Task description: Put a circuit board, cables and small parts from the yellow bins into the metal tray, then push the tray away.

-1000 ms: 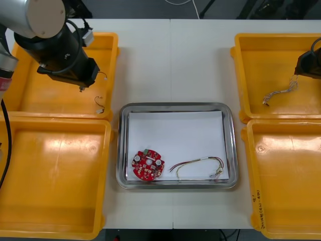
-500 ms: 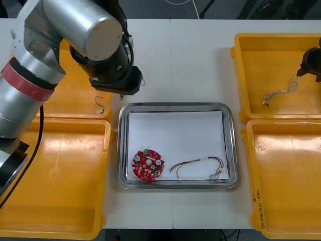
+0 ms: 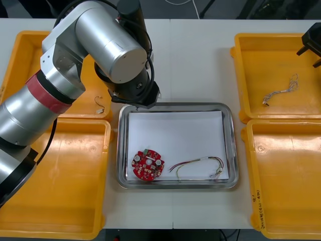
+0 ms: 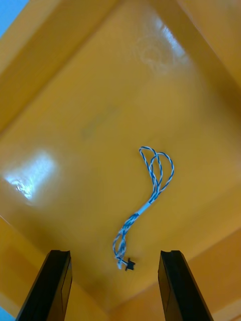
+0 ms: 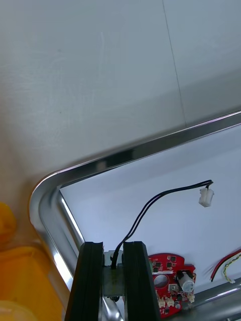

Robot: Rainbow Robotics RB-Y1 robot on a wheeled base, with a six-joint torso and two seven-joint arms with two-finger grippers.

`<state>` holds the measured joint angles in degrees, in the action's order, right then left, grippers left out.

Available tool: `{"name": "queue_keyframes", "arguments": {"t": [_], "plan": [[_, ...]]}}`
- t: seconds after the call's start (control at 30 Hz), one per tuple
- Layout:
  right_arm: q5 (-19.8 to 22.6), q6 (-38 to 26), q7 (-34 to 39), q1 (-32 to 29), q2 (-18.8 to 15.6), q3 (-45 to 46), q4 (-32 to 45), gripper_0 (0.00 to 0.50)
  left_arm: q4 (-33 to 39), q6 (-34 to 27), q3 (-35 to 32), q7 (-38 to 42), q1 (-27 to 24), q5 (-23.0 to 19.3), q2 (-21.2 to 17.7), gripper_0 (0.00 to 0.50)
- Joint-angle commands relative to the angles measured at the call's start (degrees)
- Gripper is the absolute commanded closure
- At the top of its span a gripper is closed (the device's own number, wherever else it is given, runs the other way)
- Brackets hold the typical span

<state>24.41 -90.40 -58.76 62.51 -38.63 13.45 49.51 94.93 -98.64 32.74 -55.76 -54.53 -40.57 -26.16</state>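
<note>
Clamped tight in the left tool (image 5: 113, 248): the end of a black cable (image 5: 150, 201), over the far left corner of the metal tray (image 3: 175, 104). At the tray's near side, a circuit board (image 3: 148, 164) and a red and yellow cable (image 3: 198, 164). Above a blue and white cable (image 4: 150, 203) in the far right yellow bin (image 3: 266, 60), the right tool (image 4: 114, 253), spread wide, empty.

A: What's your left arm (image 3: 108, 45) like?
B: You see broad silver cylinders; a red band (image 3: 47, 90) rings one segment; a black lead (image 3: 46, 143) hangs beside it; left tool (image 5: 113, 281) and right tool (image 4: 115, 286) both end in flat black fingers (image 4: 54, 288).
</note>
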Motion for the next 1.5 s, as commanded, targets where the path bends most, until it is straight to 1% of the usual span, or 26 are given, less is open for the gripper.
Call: {"name": "queue_keyframes", "arguments": {"t": [0.03,0.23,0.33,0.6,0.77,1.07,1.4,1.5], "plan": [[-5.08,3.92,1.63,7.80,0.49,2.11,-6.97,0.000,-1.68,3.36,2.94,4.51,-1.89,0.22,1.20,0.500],[-8.86,8.93,2.16,9.12,0.93,4.66,-13.56,0.000,-2.91,5.47,4.61,4.78,-1.10,0.31,1.20,0.500],[-8.94,10.60,3.04,9.38,1.02,5.36,-16.03,0.000,-3.08,6.00,5.84,5.04,-0.75,0.40,0.94,0.500],[-8.94,13.14,12.00,9.38,2.95,3.69,-19.19,0.000,-3.61,9.43,8.74,5.48,0.66,0.22,-0.12,0.500],[-7.63,14.99,16.13,9.38,3.30,4.22,-22.62,0.000,-3.61,12.33,10.68,5.57,2.24,0.58,-1.26,0.500],[-7.54,16.13,17.01,9.38,3.48,4.22,-26.92,0.000,-3.61,15.58,12.08,5.39,4.00,0.84,-2.93,0.500],[-7.54,20.62,18.07,9.21,4.44,4.31,-31.41,0.000,-3.61,16.81,12.96,4.87,5.05,1.45,-4.25,0.499],[-7.54,20.97,18.51,9.29,4.53,4.31,-31.93,0.000,-3.61,16.81,12.96,5.04,5.14,1.54,-4.25,0.497]]}}
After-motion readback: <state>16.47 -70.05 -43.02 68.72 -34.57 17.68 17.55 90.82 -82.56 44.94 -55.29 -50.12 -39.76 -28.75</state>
